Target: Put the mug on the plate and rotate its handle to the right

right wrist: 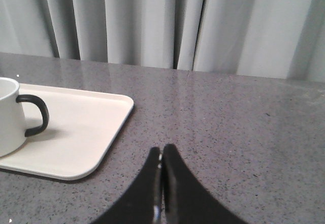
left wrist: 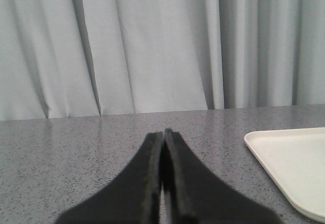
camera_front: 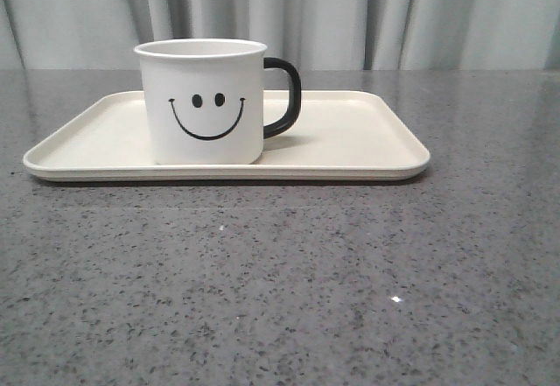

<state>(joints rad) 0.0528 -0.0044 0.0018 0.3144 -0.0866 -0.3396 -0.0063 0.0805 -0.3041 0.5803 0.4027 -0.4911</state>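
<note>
The smiley mug [camera_front: 203,101] sits upright on the left half of the cream plate [camera_front: 367,141], with its black handle [camera_front: 286,97] sticking out to the right. Both the left hand [left wrist: 162,132] and right hand [right wrist: 161,149] are closed up tight with nothing in them, each low over the grey counter [camera_front: 289,281] off the plate's ends.

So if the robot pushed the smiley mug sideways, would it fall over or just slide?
Probably slide. The mug looks about as wide as it is tall and stands flat on the plate, so it seems hard to tip. The plate looks smooth, so little would hold it back. A push on the handle might spin it instead. It looks hard, so it won't bend.
</note>
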